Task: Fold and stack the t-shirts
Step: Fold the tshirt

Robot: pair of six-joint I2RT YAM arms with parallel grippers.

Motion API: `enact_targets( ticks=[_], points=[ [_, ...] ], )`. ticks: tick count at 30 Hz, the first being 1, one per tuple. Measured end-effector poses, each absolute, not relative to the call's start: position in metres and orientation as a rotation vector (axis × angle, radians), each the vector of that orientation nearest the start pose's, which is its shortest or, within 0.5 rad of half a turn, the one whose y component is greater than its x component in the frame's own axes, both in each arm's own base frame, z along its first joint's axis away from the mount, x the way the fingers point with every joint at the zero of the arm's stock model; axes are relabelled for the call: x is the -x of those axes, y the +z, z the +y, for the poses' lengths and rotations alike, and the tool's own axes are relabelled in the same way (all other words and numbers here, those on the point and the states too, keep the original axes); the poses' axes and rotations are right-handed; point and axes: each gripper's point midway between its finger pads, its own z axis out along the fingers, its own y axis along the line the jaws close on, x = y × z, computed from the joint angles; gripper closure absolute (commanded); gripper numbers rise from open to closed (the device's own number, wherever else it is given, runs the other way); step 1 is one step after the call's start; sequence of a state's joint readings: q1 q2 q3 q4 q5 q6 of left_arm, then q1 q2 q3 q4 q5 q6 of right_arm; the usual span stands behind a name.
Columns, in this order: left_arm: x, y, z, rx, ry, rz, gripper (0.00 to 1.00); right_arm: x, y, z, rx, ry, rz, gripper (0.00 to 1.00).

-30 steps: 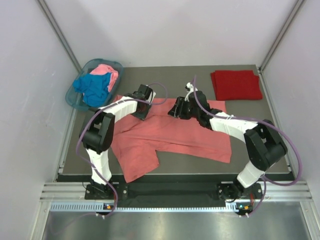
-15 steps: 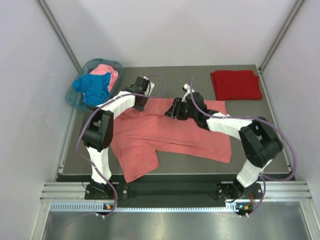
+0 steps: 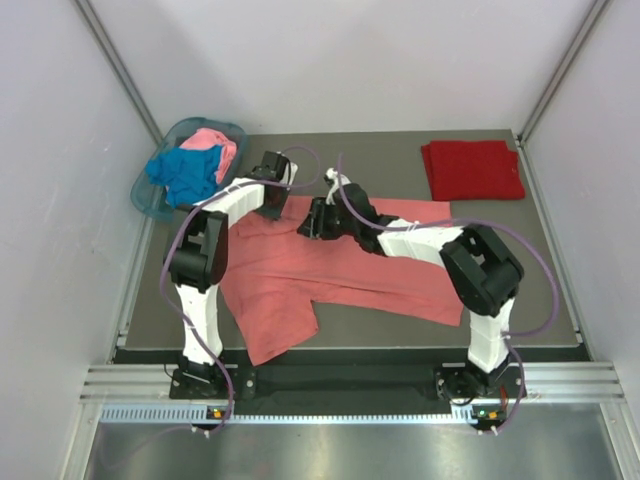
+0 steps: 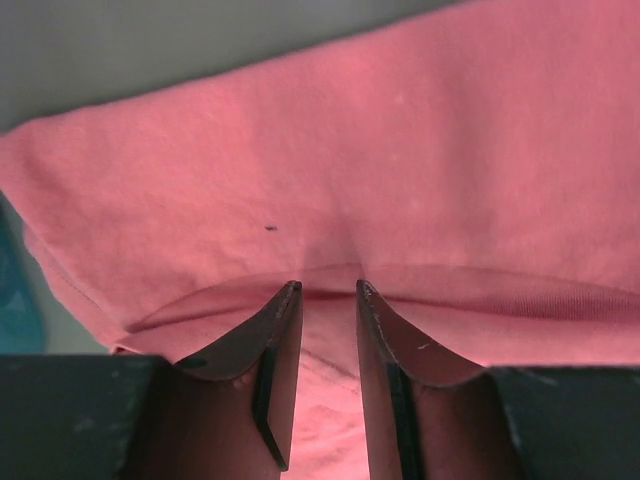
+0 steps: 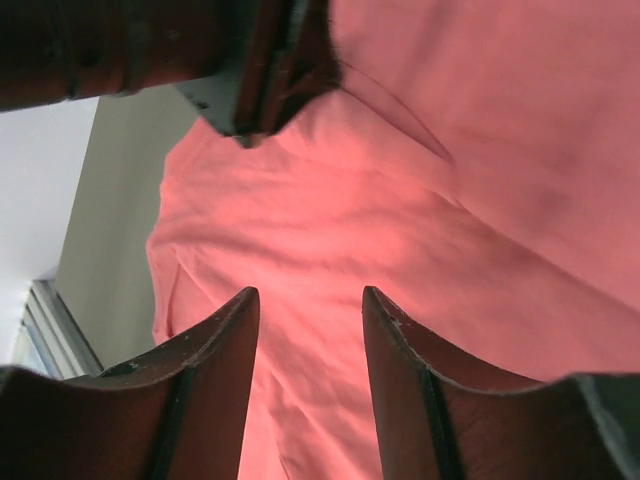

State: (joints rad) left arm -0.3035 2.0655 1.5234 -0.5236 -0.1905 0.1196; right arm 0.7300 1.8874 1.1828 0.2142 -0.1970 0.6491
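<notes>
A salmon-coral t-shirt [image 3: 350, 272] lies spread flat across the middle of the table. My left gripper [image 3: 270, 199] is low at its far left edge. In the left wrist view the jaws [image 4: 325, 288] stand narrowly apart, tips on a fold of the salmon cloth [image 4: 420, 150], and nothing is pinched. My right gripper [image 3: 313, 220] hovers just right of it, open over the same shirt [image 5: 460, 200]. A dark red t-shirt [image 3: 472, 170] lies folded at the far right. Bright blue [image 3: 184, 176] and light pink [image 3: 215, 143] t-shirts sit in the basket.
The teal plastic basket [image 3: 143, 196] stands at the table's far left corner, close to the left arm. The two grippers are close together; the left gripper [image 5: 255, 75] shows at the top of the right wrist view. Grey walls enclose the table.
Both grippers have moved left along the shirt's far edge, the right one the farther. The left jaws have narrowed and now rest on the cloth's fold.
</notes>
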Motion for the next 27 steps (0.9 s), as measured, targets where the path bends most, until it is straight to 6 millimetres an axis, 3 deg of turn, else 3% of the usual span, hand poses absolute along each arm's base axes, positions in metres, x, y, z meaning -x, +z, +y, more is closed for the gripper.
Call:
enact_targets(
  ticks=[7, 14, 18, 21, 27],
  points=[
    [-0.479, 0.053, -0.092, -0.31, 0.14, 2.568, 0.63, -0.357, 0.099, 0.445, 0.337, 0.942, 2.171, 0.58],
    [-0.514, 0.119, -0.063, 0.071, -0.066, 2.482, 0.62, -0.358, 0.094, 0.485, 0.54, 0.789, 2.117, 0.58],
    [-0.509, 0.156, -0.04, 0.233, -0.181, 2.426, 0.62, -0.363, 0.092, 0.494, 0.614, 0.702, 2.099, 0.58],
    [-0.499, 0.185, -0.03, 0.296, -0.231, 2.364, 0.61, -0.367, 0.082, 0.49, 0.648, 0.636, 2.105, 0.58],
    [-0.47, 0.225, -0.044, 0.314, -0.332, 2.263, 0.61, -0.378, 0.059, 0.484, 0.696, 0.511, 2.13, 0.58]
  ],
)
